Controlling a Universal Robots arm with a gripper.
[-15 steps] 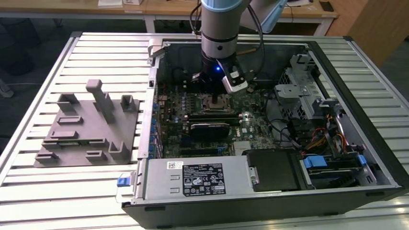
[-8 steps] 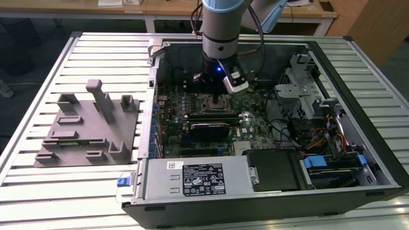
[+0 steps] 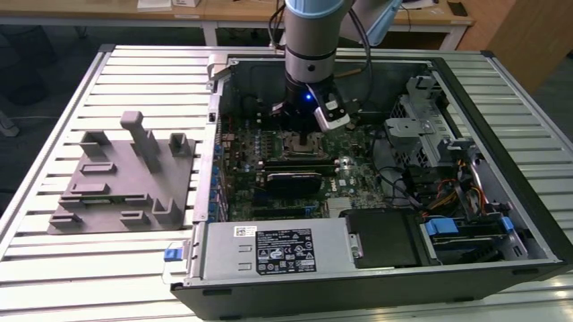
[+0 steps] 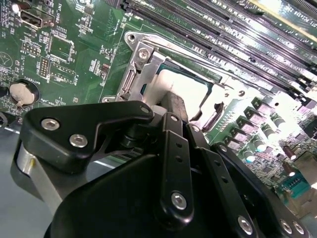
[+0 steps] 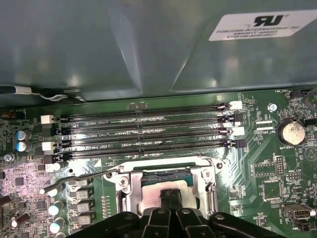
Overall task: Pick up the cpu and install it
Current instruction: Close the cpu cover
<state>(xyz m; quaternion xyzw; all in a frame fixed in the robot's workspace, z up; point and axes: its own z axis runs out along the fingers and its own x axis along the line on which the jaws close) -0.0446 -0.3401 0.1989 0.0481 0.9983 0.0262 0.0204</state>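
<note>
The cpu [image 4: 188, 85] [image 5: 149, 196] lies flat inside the open metal-framed socket [image 4: 143, 59] [image 5: 126, 181] on the green motherboard, its silvery-white top showing in both wrist views. My gripper [image 4: 174, 105] [image 5: 171, 198] hangs right over the chip's middle, its two black fingers pressed together with nothing between them. Whether the tips touch the chip's top I cannot tell. In the exterior view the arm reaches straight down into the open computer case, with the gripper [image 3: 304, 131] above the socket [image 3: 298, 141].
Several empty memory slots [image 5: 148, 131] run beside the socket, and the socket's lever [image 5: 74, 178] is swung out. A coin battery [image 5: 290, 133] sits near. The case wall [image 5: 124, 44], power supply [image 3: 268, 248] and drive cage [image 3: 430, 121] hem the board in. A grey fixture [image 3: 125, 174] stands outside.
</note>
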